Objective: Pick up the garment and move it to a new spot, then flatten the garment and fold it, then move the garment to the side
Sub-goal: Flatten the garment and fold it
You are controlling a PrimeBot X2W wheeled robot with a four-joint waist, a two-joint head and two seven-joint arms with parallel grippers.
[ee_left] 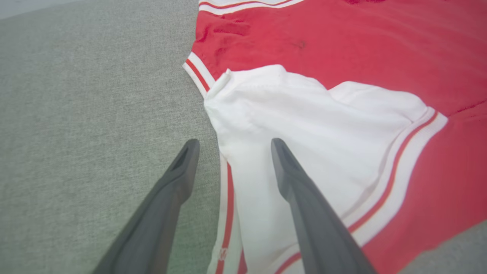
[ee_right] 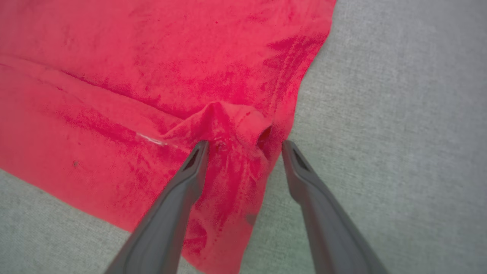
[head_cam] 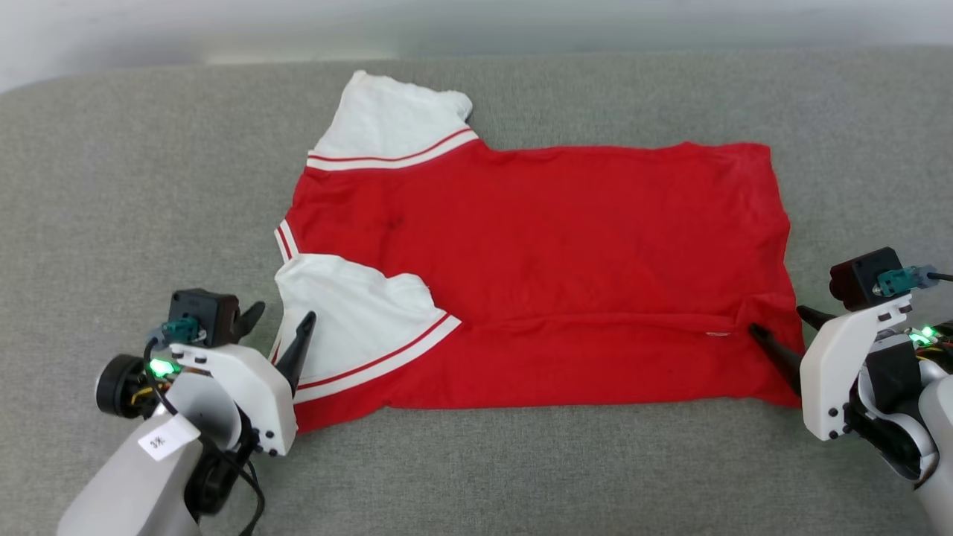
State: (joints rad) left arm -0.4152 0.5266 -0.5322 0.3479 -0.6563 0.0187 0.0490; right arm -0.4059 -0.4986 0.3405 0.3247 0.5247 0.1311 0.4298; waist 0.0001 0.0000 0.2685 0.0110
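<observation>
Head view shows the garment (head_cam: 536, 246), a bright red jersey shirt, spread sideways across the middle of a grey upholstered surface (head_cam: 112, 186). Its collar end lies toward the left tool (head_cam: 281, 324) and its hem toward the right tool (head_cam: 783, 324). The near long edge lies doubled over the body, and a soft crease runs from the near white sleeve (head_cam: 350, 313) to the hem, so the first lengthwise fold looks laid (my reading, from how it lies). Each tool stands at one end of that crease, which suits working the strip from both corners at once. Both are spread open and hold nothing. In the left wrist view the left tool (ee_left: 234, 152) straddles the sleeve's (ee_left: 304, 125) edge, one finger over grey weave, the other over white cloth. In the right wrist view the right tool (ee_right: 245, 148) flanks a small puckered peak (ee_right: 236, 121) at the hem corner. The knit is thin, matte and limp, with striped red-and-white trim, while the surface is coarse and flat-woven. The far sleeve (head_cam: 387, 119) lies unfolded.
</observation>
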